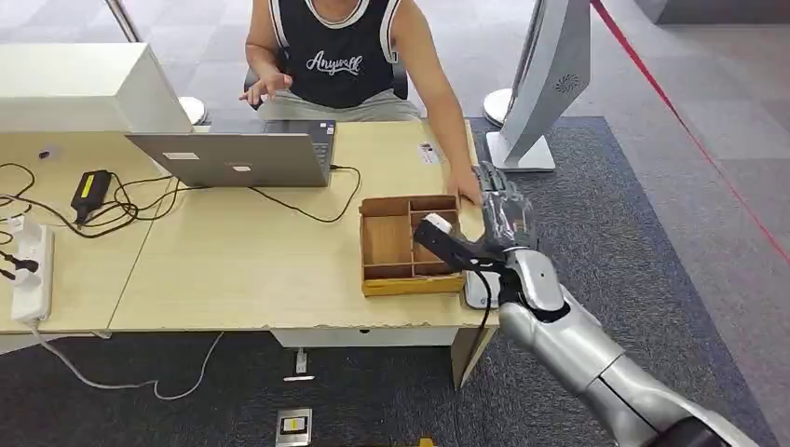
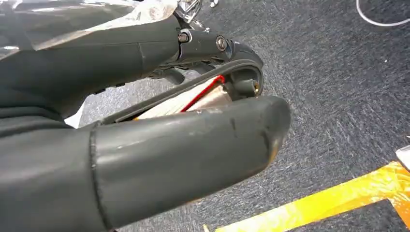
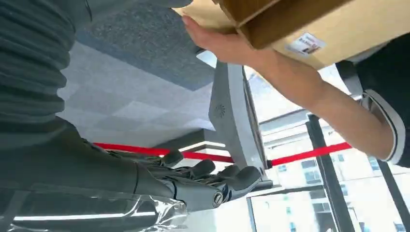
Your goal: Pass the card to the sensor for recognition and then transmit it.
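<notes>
Holds nothing in the right hand (image 1: 498,219), fingers apart, at the right edge of the wooden tray (image 1: 387,284) on the worktop (image 1: 233,270), thumb pointing leftward just over the empty compartments inside.

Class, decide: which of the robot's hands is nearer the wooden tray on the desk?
Right. The right hand hovers at the wooden tray's right edge, above the desk. The left hand hangs low over the carpet, away from the tray.

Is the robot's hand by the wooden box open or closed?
Open. The right hand holds nothing, its fingers stretched out beside the wooden box.
</notes>
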`<state>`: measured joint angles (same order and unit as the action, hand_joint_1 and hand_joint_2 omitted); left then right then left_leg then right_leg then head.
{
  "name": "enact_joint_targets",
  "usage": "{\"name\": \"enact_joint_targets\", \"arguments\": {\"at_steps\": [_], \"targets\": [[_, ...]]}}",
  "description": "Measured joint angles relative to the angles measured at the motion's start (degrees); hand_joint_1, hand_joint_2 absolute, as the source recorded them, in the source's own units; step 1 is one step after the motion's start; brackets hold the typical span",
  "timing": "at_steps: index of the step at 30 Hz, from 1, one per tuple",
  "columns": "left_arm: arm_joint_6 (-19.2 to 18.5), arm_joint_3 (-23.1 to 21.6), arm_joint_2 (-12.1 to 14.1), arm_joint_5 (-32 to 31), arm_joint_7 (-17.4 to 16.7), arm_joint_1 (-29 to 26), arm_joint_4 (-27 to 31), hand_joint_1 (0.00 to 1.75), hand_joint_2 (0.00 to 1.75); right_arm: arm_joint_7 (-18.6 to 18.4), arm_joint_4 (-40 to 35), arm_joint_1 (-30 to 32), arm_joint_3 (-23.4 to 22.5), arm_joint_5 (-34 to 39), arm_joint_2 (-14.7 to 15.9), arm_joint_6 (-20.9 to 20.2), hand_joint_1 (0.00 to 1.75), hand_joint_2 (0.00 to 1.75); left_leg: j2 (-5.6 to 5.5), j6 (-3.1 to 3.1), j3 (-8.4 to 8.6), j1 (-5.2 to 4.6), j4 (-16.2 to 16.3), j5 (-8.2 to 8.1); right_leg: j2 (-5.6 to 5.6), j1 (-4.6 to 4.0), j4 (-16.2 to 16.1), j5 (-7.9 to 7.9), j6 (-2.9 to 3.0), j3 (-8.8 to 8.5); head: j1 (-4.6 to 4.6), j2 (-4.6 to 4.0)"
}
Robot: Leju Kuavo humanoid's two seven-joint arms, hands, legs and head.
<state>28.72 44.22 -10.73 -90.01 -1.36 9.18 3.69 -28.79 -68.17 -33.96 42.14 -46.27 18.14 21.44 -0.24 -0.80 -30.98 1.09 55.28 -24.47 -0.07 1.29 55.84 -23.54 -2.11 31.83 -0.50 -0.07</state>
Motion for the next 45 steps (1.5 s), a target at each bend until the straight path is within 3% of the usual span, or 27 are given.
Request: {"name": "enact_joint_targets", "arguments": {"at_steps": [7,11,17,21,30,45], "targets": [[-0.1,-0.2,0.0,0.0,0.0,0.0,0.1,0.0,0.0,1.6,-3.4,0.0,-0.4,2.8,0.8,-0.1,0.0,1.75,0.0,0.0,0.01,0.0,0.0,0.0,0.0,0.0,0.0,0.0,0.0,0.0,0.0,-0.02],[-0.1,-0.2,0.0,0.0,0.3,-0.1,0.2,0.0,0.0,6.4,-5.4,0.7,0.1,8.2,0.7,-6.1,0.0,1.75,-0.01,0.0,-0.01,0.01,0.0,0.0,0.0,-0.01,0.0,0.0,0.0,0.0,-0.02,-0.02],[-0.1,-0.2,0.0,0.0,0.4,-0.1,0.3,0.0,0.0,7.4,-7.5,1.4,1.4,9.6,0.5,-8.2,0.0,1.75,0.0,0.0,-0.02,0.01,0.0,0.0,0.0,-0.01,0.0,-0.01,0.0,0.0,0.0,-0.02],[0.0,-0.2,0.0,0.0,0.4,-0.1,0.4,0.0,0.0,8.3,-8.2,2.0,2.5,10.8,0.2,-12.4,0.0,1.75,-0.01,0.0,-0.02,0.01,0.0,0.0,0.0,-0.01,0.0,-0.01,0.0,0.0,-0.02,0.0],[0.3,-0.2,0.0,0.0,0.1,-0.2,0.4,0.0,0.0,3.9,-7.5,4.1,5.9,6.2,-1.0,-15.9,0.0,1.75,-0.01,0.0,-0.04,0.01,0.0,0.0,0.0,-0.01,0.0,-0.01,0.0,0.01,-0.02,0.0],[0.0,-0.2,0.0,0.0,-1.0,-0.1,0.4,0.0,0.0,-0.3,0.7,3.5,8.9,-0.8,-3.7,-14.0,0.0,1.75,-0.01,0.0,-0.04,0.01,0.0,0.0,0.0,-0.01,0.0,-0.01,0.0,0.01,0.0,0.0]]}}
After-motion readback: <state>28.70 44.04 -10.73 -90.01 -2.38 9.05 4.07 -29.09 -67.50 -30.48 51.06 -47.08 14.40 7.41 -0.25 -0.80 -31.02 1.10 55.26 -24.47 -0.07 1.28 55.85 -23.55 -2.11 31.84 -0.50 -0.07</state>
